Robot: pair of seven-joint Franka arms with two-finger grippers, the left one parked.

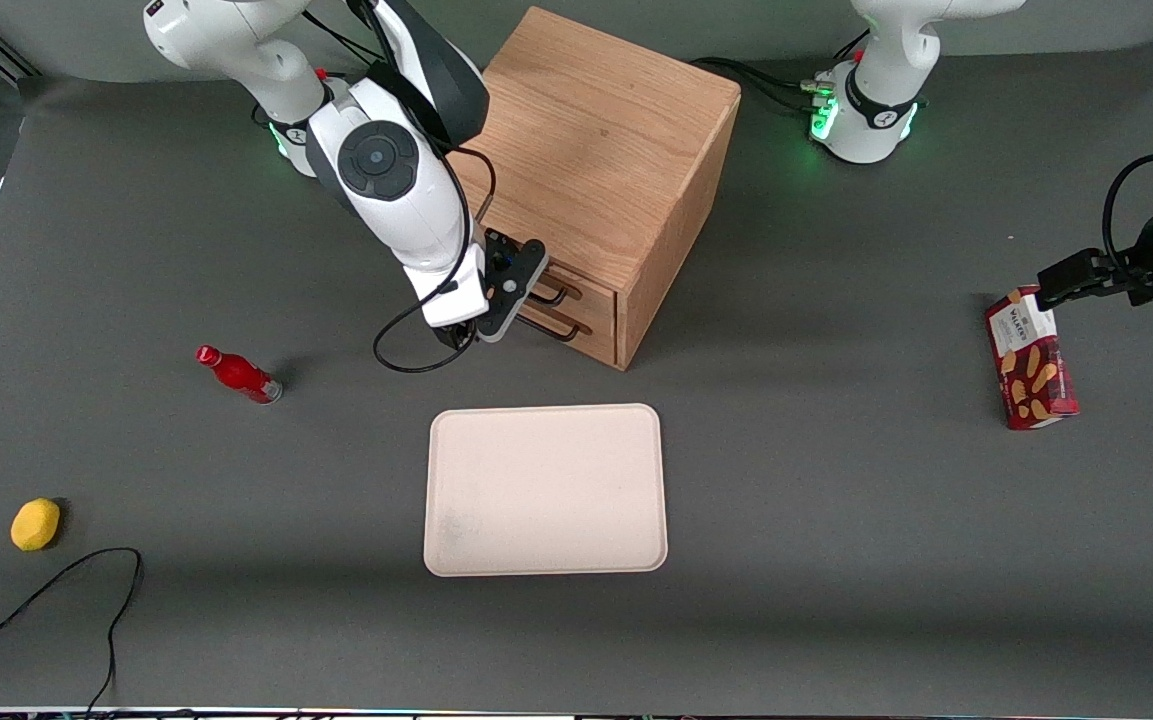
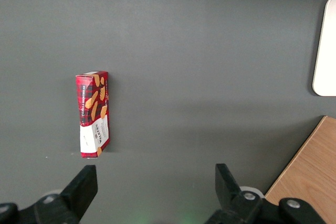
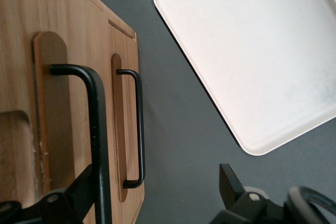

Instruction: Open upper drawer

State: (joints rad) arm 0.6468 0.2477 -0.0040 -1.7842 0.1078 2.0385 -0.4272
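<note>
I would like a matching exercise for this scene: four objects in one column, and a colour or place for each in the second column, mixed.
Things:
1. gripper
2. red bottle
3. cookie box
4. tray

Descriptions:
A. lying on its side, toward the working arm's end of the table
B. pale and flat, nearer the front camera than the cabinet
C. at the upper drawer's handle, jaws open
D. red, toward the parked arm's end

Pairs: 1-C, 2-A, 3-D, 4-B
</note>
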